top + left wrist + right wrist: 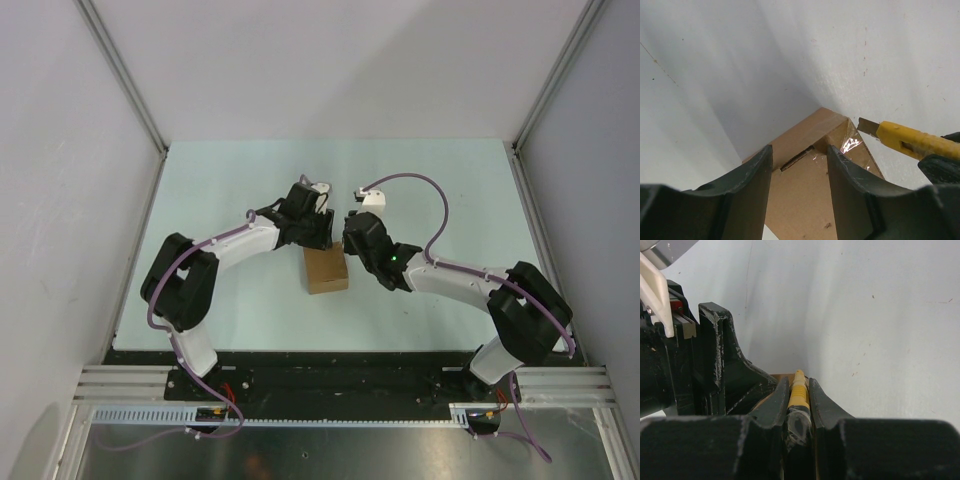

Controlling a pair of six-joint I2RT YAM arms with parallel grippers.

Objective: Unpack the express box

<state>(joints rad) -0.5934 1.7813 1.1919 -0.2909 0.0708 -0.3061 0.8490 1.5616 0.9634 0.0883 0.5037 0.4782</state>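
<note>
The express box [326, 269], a small brown carton, stands on the pale table between the two arms. In the left wrist view its top [800, 195] fills the gap between my left fingers [760, 175], and it also shows outside both of them. The left gripper [800, 150] [318, 236] is open and sits over the box's far left part. A slit [797, 159] gapes at the flap edge, and clear tape [855, 147] shines on the corner. My right gripper [799, 382] [352, 234] is shut on a yellow cutter knife [799, 392]. The knife's blade [867, 126] points at the box's taped corner.
White walls enclose the table [420, 190] at the back and on both sides, with metal posts in the corners. The arm bases and a metal rail [330, 385] run along the near edge. Both wrists crowd together just behind the box.
</note>
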